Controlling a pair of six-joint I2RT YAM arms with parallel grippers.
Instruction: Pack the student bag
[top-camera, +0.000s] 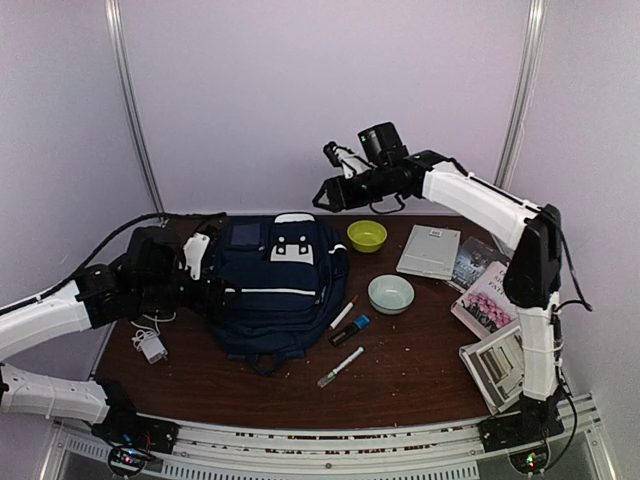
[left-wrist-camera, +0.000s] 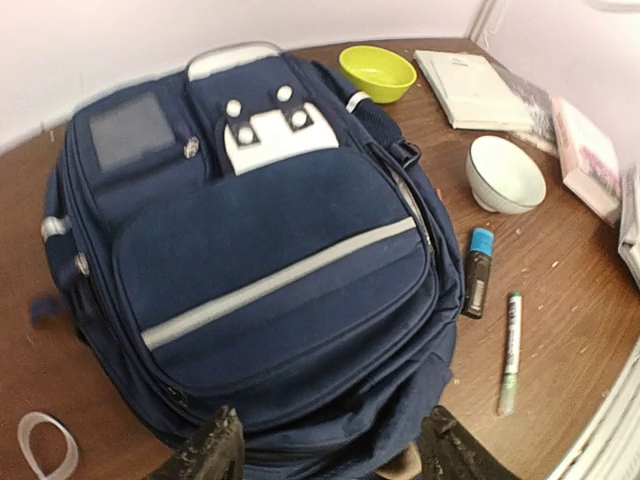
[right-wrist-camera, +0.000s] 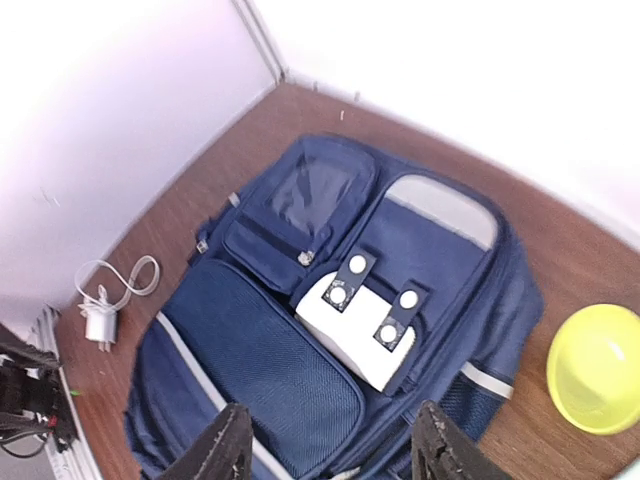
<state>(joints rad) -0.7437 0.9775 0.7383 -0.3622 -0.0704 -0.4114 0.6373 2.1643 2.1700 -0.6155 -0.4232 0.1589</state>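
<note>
On the dark wooden table (top-camera: 420, 390) the student bag (top-camera: 275, 285) lies flat on its back, zipped pockets facing up, with its white patch panel and grey handle at the far end and a white stripe across the front pocket. The left gripper (left-wrist-camera: 325, 445) is raised well above the table at the bag's left side, its two fingers spread wide over the bag's edge and pinching nothing; whether they touch the fabric cannot be told. The right gripper (right-wrist-camera: 330, 438) hangs in the air well above the bag's far end, its fingers likewise spread apart and holding nothing. Just right of the bag's top corner stands a yellow-green bowl (top-camera: 367, 236), and further right of the bag's middle a pale bowl (top-camera: 390, 294). Beside the bag's lower right edge lie a red-capped marker (top-camera: 343, 313), a black marker with a blue cap (top-camera: 351, 330) and a white marker with a green tip (top-camera: 341, 366). Well to the right of the bag are several books, among them a grey-white book (top-camera: 430, 251) and a flower-covered book (top-camera: 487, 300). Left of the bag's bottom corner rests a white charger (top-camera: 152, 346) with its coiled cable
</note>
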